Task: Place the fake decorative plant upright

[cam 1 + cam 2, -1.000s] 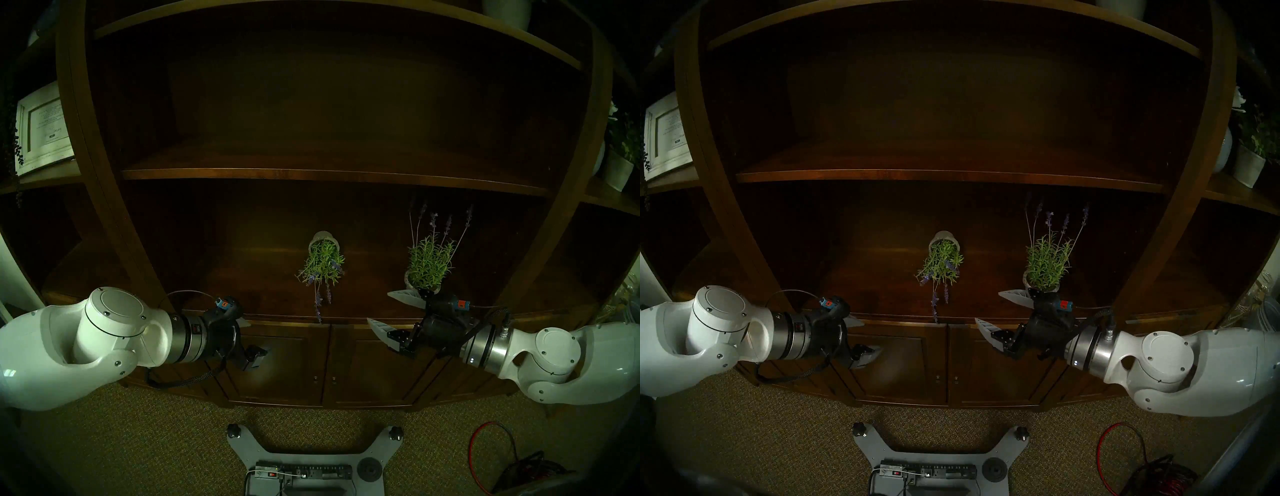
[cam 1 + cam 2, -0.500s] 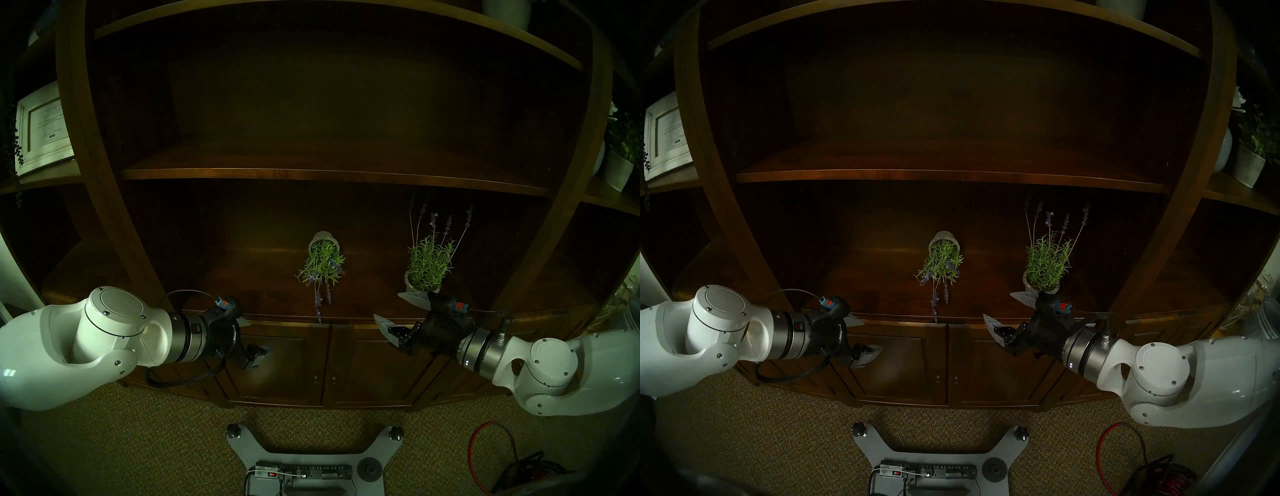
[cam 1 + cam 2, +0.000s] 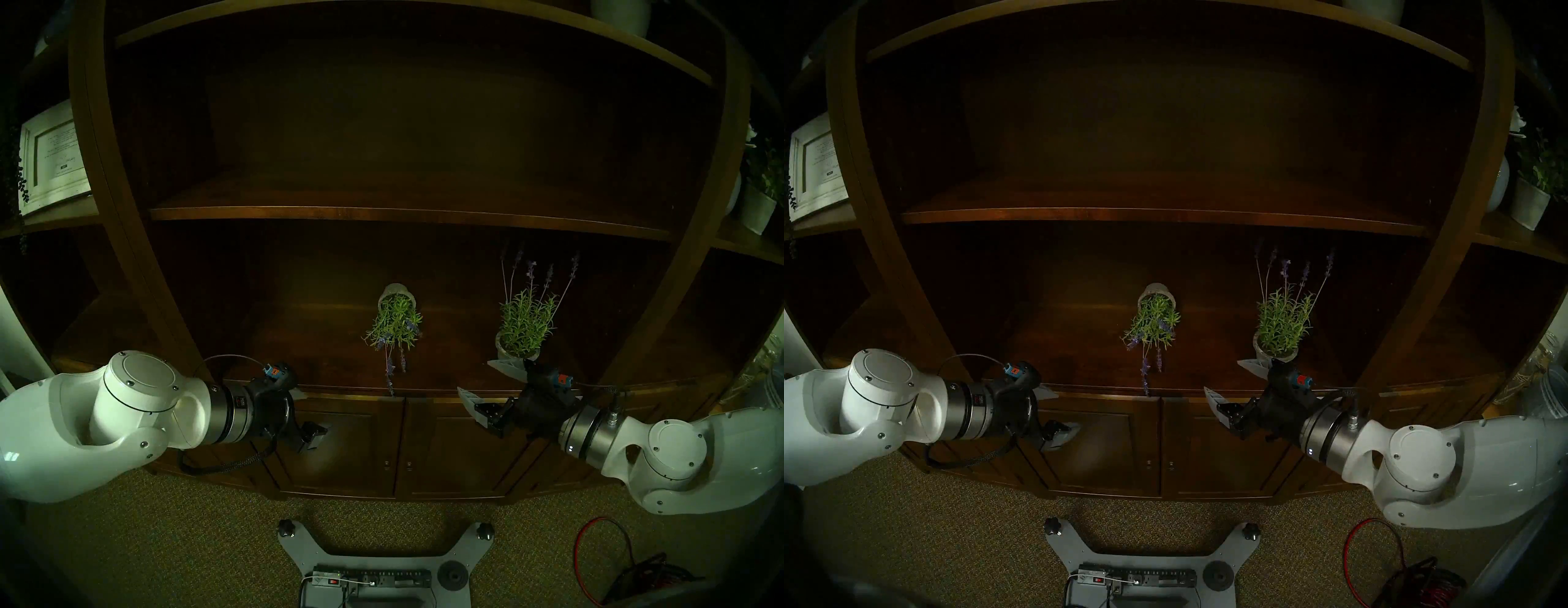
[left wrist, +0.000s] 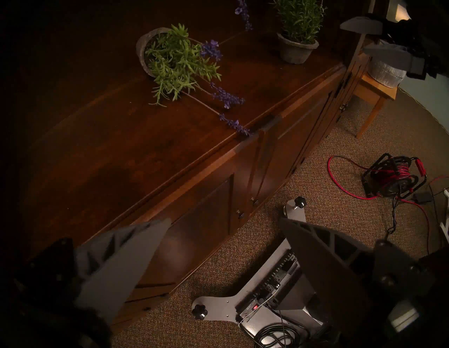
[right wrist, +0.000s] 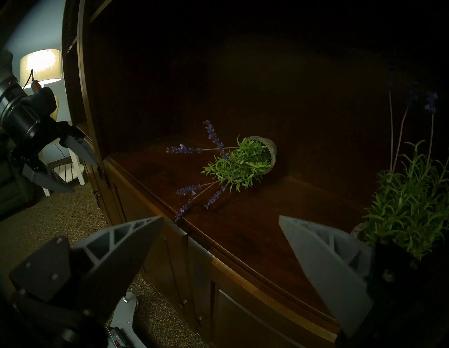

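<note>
The fake plant [image 3: 396, 318] [image 3: 1155, 320] lies tipped on its side in a grey pot at the middle of the wooden cabinet top [image 3: 322, 361]. Its purple flower stems reach the front edge. It also shows in the left wrist view [image 4: 175, 63] and the right wrist view [image 5: 243, 162]. My right gripper [image 3: 476, 376] [image 5: 221, 217] is open and empty at the front edge, to the right of the tipped plant and just in front of an upright plant [image 3: 524, 327]. My left gripper [image 3: 312, 414] [image 4: 224, 220] is open and empty, in front of the cabinet to the plant's left.
A shelf board [image 3: 403, 214] runs above the plants. Cabinet doors [image 3: 348, 441] lie below the front edge. A framed picture [image 3: 53, 157] stands far left and a white potted plant [image 3: 759, 195] far right. My base with a power strip [image 3: 373, 577] and a red cable reel [image 4: 393, 179] are on the carpet.
My right arm has drawn back to the right, its open gripper shifting a little away from the tipped plant. The left arm and both plants have not moved.
</note>
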{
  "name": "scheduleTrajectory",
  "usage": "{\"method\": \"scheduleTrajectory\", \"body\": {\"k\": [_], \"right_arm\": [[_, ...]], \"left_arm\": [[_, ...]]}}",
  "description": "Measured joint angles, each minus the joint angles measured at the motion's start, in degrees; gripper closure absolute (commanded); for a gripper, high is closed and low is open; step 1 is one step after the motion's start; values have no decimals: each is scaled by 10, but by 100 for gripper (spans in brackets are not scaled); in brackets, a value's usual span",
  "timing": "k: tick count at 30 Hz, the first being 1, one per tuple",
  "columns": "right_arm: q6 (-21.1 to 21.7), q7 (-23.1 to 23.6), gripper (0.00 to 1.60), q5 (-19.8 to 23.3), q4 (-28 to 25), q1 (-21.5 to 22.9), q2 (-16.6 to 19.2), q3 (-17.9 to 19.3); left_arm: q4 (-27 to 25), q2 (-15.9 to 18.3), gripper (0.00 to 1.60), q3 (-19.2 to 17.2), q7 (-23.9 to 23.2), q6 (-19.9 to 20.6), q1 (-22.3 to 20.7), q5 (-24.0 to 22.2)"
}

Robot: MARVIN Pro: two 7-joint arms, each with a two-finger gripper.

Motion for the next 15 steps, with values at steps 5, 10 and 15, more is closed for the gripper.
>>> {"method": "scheduleTrajectory", "body": {"k": [5,10,15], "right_arm": [[-2,-3,0,-1,0,-10,-2,9],[-4,-5,0,-1,0,-20,-6,17],[-6,-8,0,-1,0,-28,-10,24]], "left_arm": [[0,0,0,0,0,0,0,0],[0,-1,0,0,-1,0,0,-3],[4,-9,0,4,-9,0,-7,-12]]}}
